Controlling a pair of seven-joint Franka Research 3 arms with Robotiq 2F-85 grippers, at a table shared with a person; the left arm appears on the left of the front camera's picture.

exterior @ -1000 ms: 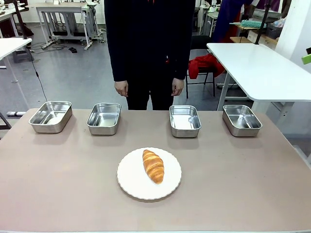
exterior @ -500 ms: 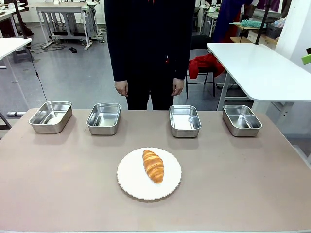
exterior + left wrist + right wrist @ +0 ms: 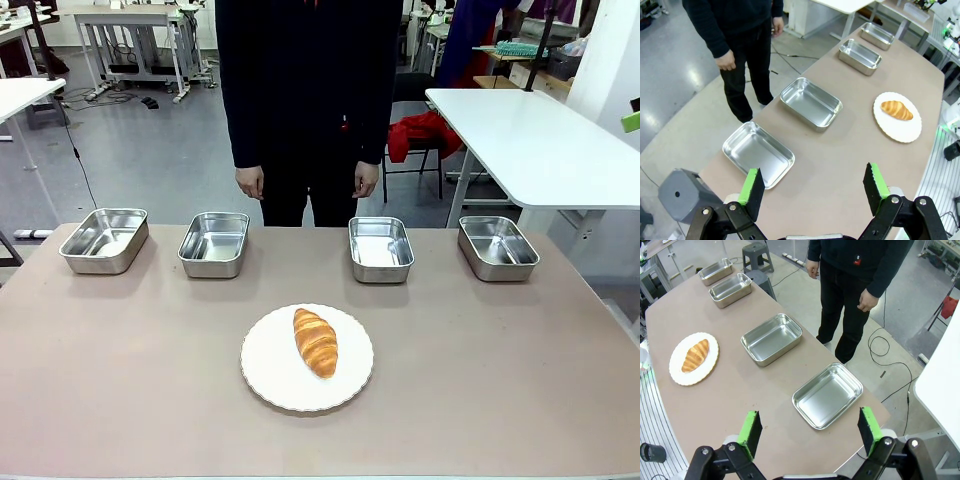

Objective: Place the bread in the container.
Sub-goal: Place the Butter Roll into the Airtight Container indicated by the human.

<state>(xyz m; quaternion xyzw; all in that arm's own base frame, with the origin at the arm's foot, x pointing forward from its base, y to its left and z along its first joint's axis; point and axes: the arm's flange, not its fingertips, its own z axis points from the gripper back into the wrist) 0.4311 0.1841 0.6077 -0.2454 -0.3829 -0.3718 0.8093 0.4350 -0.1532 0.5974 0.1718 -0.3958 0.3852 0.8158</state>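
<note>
Firstly, front view, bread: the golden-brown ridged croissant (image 3: 315, 342) lies on a round white plate (image 3: 262, 375) at the middle of the beige surface (image 3: 120, 360), with free room around it, probably for an easy pick from above.
Front view, containers: four shiny rectangular stainless-steel pans (image 3: 380, 249) stand empty in a row along the far edge. I cannot tell which one is meant.
Front view, person: stands behind the row, hands (image 3: 250, 181) hanging down, apart from everything.
Left wrist view, left claw (image 3: 814, 184): jaws spread wide with nothing between them, held high over one end of the surface, likely a waiting pose.
Right wrist view, right claw (image 3: 809, 431): likewise gaping and empty, high over the opposite end.
Progress: judged not begun, the croissant being on its plate.
</note>
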